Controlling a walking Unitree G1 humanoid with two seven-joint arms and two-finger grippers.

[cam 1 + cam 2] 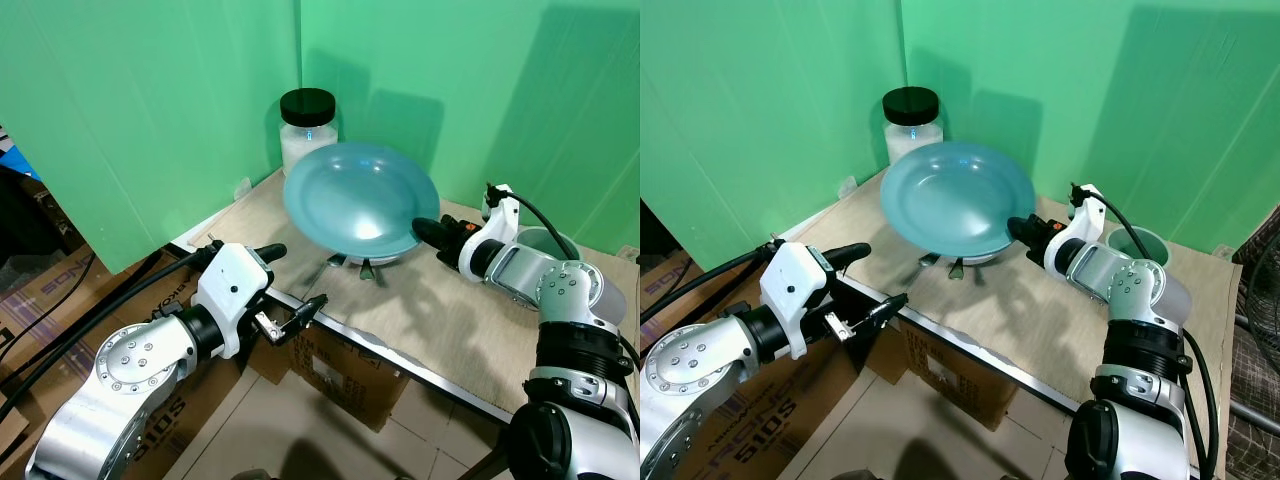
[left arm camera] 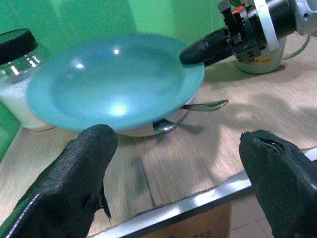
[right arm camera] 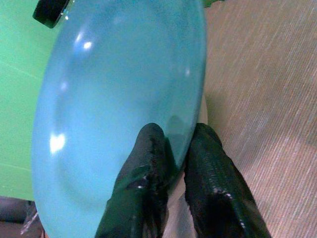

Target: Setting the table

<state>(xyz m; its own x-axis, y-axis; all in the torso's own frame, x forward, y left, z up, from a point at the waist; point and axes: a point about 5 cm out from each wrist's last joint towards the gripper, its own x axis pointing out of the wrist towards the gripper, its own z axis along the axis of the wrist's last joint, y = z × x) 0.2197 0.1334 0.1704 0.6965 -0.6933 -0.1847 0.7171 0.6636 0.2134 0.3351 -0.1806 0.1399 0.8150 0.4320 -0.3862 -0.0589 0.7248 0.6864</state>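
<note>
A blue-green plate [image 1: 360,200] hangs tilted above the woven mat [image 1: 450,320], its hollow turned towards me. My right gripper [image 1: 425,232] is shut on the plate's right rim; in the right wrist view one of the black fingers [image 3: 148,163] lies on the inner face and the other on the underside. Metal spoons [image 2: 205,105] rest in a white bowl beneath the plate. My left gripper [image 1: 293,278] is open and holds nothing, just off the table's front edge and left of the plate.
A glass jar [image 1: 308,125] with a black lid and white contents stands in the back corner. A pale green cup [image 1: 545,245] sits behind my right wrist. Green screens wall the back and left. Cardboard boxes [image 1: 340,370] sit under the table edge.
</note>
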